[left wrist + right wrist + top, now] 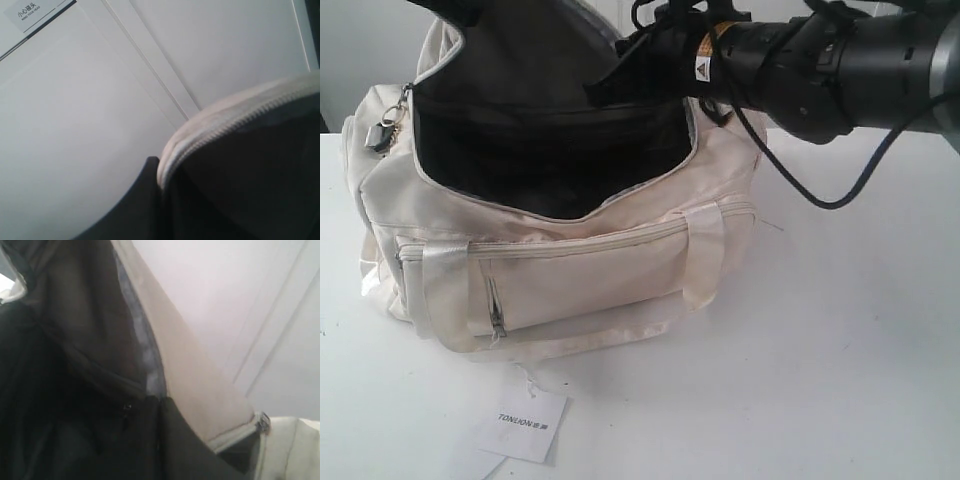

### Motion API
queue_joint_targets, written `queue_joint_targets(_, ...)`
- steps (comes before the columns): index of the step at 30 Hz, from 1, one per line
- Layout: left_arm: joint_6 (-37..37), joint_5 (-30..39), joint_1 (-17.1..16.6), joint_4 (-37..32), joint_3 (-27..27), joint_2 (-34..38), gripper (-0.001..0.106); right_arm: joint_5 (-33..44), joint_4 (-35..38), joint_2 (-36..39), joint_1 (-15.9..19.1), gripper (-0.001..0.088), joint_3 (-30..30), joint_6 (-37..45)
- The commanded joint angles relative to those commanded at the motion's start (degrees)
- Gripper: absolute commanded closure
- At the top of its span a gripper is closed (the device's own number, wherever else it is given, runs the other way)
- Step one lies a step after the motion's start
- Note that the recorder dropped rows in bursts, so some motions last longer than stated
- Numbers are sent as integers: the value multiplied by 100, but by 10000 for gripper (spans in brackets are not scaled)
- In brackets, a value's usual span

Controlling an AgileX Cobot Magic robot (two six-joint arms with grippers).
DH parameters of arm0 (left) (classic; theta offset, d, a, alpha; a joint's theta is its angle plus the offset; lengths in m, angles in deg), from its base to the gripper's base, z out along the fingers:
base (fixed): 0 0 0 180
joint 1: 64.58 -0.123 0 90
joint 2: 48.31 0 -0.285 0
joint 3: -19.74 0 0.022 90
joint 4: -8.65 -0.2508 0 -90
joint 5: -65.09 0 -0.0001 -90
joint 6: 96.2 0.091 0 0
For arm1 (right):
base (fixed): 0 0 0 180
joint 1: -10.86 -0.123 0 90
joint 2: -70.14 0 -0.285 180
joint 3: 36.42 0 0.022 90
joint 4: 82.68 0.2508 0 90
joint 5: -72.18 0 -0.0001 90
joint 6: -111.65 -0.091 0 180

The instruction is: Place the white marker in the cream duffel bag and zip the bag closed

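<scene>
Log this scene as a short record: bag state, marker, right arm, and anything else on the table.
bag: cream duffel bag on the white table, top flap raised, main opening unzipped, dark lining showing
marker: white marker not visible in any view
right arm: right arm reaches in from the right over the opening; jaws not discernible against the dark lining
other: paper tag lying on the table in front of the bag

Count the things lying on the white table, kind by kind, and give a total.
Cream duffel bag: 1
White paper tag: 1
White marker: 0 in view
Total: 2
</scene>
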Motion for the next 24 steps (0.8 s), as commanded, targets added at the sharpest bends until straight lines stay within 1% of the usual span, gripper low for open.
queue_joint_targets(1,0,0,0,0,0,0,989,473,0,-100,0,868,0,0)
queue_joint_targets(4,0,0,0,0,0,0,989,1269,0,-261,0,868,0,38)
queue_joint_targets(5,0,0,0,0,0,0,989,1722,0,-379,0,868,0,385)
queue_joint_targets(7,0,0,0,0,0,0,989,2141,0,-491,0,868,0,646)
queue_joint_targets(9,0,0,0,0,0,0,989,2317,0,-548,0,868,0,687)
queue_joint_targets(11,0,0,0,0,0,0,989,2649,27,-560,0,868,0,807)
queue_joint_targets(13,0,0,0,0,0,0,989,3183,190,-560,0,868,0,865)
queue_joint_targets(14,0,0,0,0,0,0,989,3403,329,-560,0,868,0,1047)
queue_joint_targets(15,0,0,0,0,0,0,989,3844,683,-560,0,868,0,1467)
queue_joint_targets(16,0,0,0,0,0,0,989,4043,944,-560,0,868,0,1733)
queue_joint_targets(17,0,0,0,0,0,0,989,4376,1526,-560,0,868,0,2288)
queue_joint_targets(21,0,0,0,0,0,0,989,5000,2983,-560,0,868,0,3670)
queue_joint_targets(24,11,0,0,-14,0,0,989,5459,3974,-560,0,868,0,4488)
